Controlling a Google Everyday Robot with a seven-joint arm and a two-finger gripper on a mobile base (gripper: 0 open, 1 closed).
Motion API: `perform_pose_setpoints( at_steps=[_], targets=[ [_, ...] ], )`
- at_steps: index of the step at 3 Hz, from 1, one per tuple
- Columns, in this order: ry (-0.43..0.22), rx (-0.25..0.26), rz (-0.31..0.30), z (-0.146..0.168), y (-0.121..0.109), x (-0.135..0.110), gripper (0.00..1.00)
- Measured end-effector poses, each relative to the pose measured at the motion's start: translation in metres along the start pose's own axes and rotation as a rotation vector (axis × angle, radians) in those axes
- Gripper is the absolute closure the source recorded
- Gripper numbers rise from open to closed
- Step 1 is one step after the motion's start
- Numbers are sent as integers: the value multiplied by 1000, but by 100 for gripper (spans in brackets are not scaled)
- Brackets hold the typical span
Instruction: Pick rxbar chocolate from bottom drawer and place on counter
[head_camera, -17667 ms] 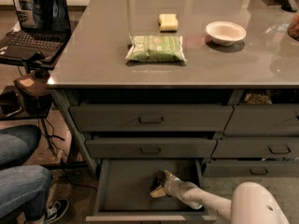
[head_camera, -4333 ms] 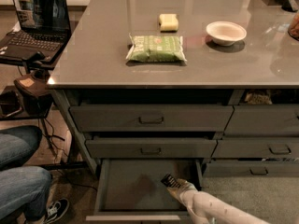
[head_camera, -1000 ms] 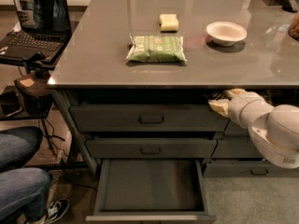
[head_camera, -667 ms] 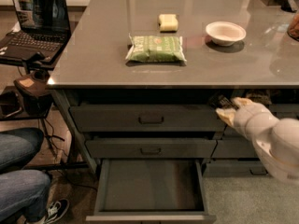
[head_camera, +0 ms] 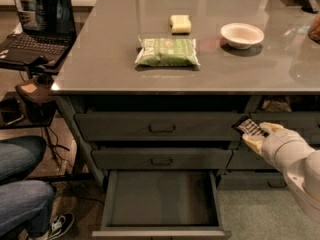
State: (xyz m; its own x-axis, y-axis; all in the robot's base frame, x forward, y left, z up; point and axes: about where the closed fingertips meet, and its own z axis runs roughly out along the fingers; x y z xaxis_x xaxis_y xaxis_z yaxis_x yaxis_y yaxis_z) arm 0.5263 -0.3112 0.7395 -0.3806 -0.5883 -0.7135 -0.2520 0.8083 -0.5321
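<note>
1. Over on the far left, a laptop sits on its side stand and a seated person's legs in jeans fill the lower corner. Both are well apart from the action.
2. Low centre, the bottom drawer stands pulled out with nothing showing on its flat grey floor. The bar is out of there, so the pick half of the job looks done.
3. Up top, the counter carries a green packet, a yellow block behind it and a white bowl off to the right. Bare grey surface runs along the front edge.
4. Right of centre, here's the prize: the rxbar chocolate, black wrapper with pale lettering. It hangs in the air in front of the top drawer row, below the counter's edge and well above the open drawer.
5. Far right, the gripper is clamped on the bar, one cream finger above it and one below. The bar's left end pokes out past the fingertips at a tilt.
6. Handling call: it looks light, flat and slightly bendy, with a slick wrapper. A pinch across the flat faces near the middle would suit it best. Held nearer one end, as it seems to be, it could swivel or slip while clearing the counter edge.
</note>
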Motion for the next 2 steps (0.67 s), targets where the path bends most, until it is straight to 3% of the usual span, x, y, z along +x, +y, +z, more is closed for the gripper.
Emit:
perform_pose_setpoints(
  at_steps=[1, 2],
  targets=[
    [-7, 109, 10, -34, -58, -43, 100],
    [-7, 108, 9, -34, -58, -42, 100]
  ],
)
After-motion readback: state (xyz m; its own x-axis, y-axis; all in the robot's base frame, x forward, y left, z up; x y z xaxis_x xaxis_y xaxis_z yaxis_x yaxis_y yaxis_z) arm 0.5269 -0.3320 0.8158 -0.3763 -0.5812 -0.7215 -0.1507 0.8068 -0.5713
